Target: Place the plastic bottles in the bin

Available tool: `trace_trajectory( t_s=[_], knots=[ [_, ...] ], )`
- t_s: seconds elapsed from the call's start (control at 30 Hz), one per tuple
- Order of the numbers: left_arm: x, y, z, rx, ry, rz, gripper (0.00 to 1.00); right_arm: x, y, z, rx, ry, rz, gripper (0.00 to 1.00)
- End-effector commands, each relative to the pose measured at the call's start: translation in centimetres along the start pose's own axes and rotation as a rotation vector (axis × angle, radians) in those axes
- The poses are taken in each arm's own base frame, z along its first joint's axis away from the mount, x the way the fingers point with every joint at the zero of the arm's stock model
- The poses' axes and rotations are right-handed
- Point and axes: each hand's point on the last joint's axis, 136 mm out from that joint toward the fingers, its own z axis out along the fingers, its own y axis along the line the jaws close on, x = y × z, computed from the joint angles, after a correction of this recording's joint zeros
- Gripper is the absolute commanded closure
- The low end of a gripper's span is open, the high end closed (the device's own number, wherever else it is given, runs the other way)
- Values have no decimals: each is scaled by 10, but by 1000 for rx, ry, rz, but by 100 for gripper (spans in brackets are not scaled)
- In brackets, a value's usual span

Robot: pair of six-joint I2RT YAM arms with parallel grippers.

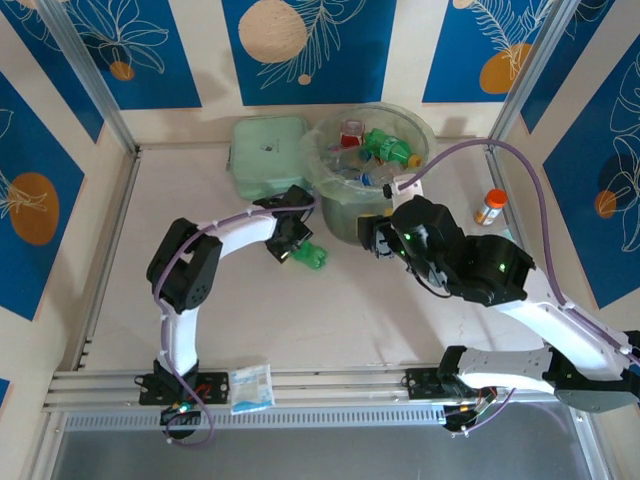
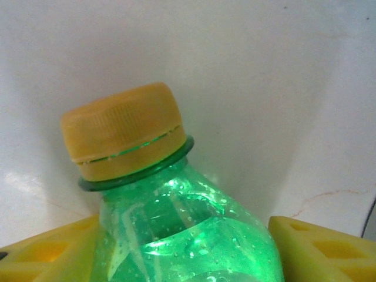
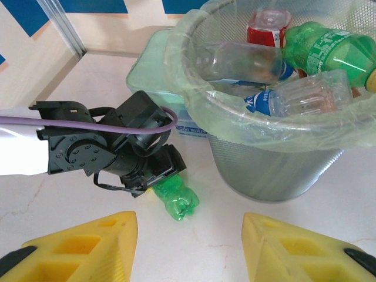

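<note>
A green plastic bottle (image 2: 188,229) with a yellow cap (image 2: 123,132) lies on the table (image 1: 330,310) just left of the bin, its base pointing right (image 1: 314,257) (image 3: 176,200). My left gripper (image 2: 188,241) (image 1: 292,247) is closing on it, a yellow finger (image 2: 47,252) at each side. The bin (image 1: 372,200) (image 3: 276,158), a silver mesh bucket with a pale green liner, holds several bottles: green (image 3: 329,50), clear with a blue label (image 3: 282,97), and red-labelled (image 3: 267,26). My right gripper (image 3: 190,247) (image 1: 378,238) stands open and empty in front of the bin.
A flat square pale green box (image 1: 267,155) sits behind, to the left of the bin. An orange-capped amber vial (image 1: 490,206) stands at the right. A white-blue packet (image 1: 251,387) lies on the front rail. Metal frame posts edge the table.
</note>
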Motion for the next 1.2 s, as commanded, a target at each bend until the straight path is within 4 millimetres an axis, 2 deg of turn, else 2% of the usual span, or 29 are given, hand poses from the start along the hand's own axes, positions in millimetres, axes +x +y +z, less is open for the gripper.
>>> trace_trajectory(
  t_s=[0.0,0.13,0.27,0.4,0.6,0.7,0.83,0.93,1.03,1.17],
  knots=[
    [3,24,-8,-52,-4,-3,40,-2,-7,-8,6,-28,47,49],
    [4,34,-19,-35,-2,24,47,8,-4,-4,-13,4,55,49],
    [9,42,-40,28,19,49,52,30,13,7,-84,71,64,49],
    [14,39,-79,165,24,106,53,52,35,15,-197,153,86,46],
    [20,31,-144,401,2,177,53,61,73,17,-392,209,119,34],
    [26,15,-173,525,22,216,53,65,93,21,-477,245,120,26],
    [27,0,-204,645,15,226,53,69,109,33,-505,302,117,22],
    [25,-10,-225,724,1,230,52,69,107,46,-464,307,128,18],
    [27,-19,-242,788,4,239,52,70,97,62,-407,323,184,17],
    [27,-21,-256,829,-4,245,51,70,98,72,-414,342,220,16]
  ],
)
